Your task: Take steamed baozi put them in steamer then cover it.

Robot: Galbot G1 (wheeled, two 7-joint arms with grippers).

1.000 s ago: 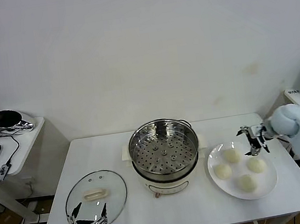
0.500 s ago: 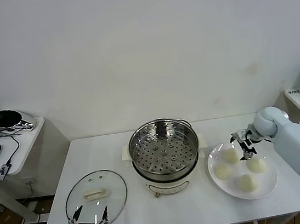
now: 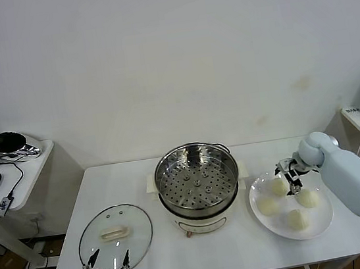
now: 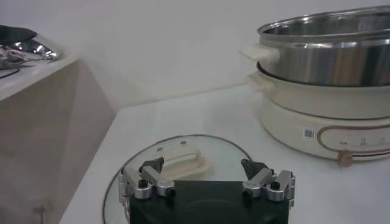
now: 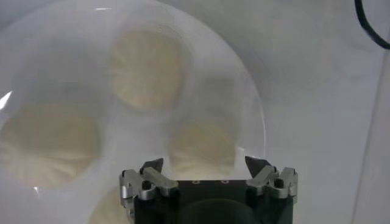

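Four smooth round baozi (image 3: pixel 279 186) on glossy white plate (image 3: pixel 324 218), beside perforated steel steamer (image 3: pixel 197 180)

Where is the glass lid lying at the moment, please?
In the head view the glass lid lies flat on the table's front left, left of the steamer, with the open left gripper just in front.

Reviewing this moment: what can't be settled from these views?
- Head view: whether the right gripper touches the baozi under it; too small.
- Right wrist view: lowest baozi partly hidden by the gripper body.
- Left wrist view: near part of the cover hidden behind the left gripper; steamer interior unseen.
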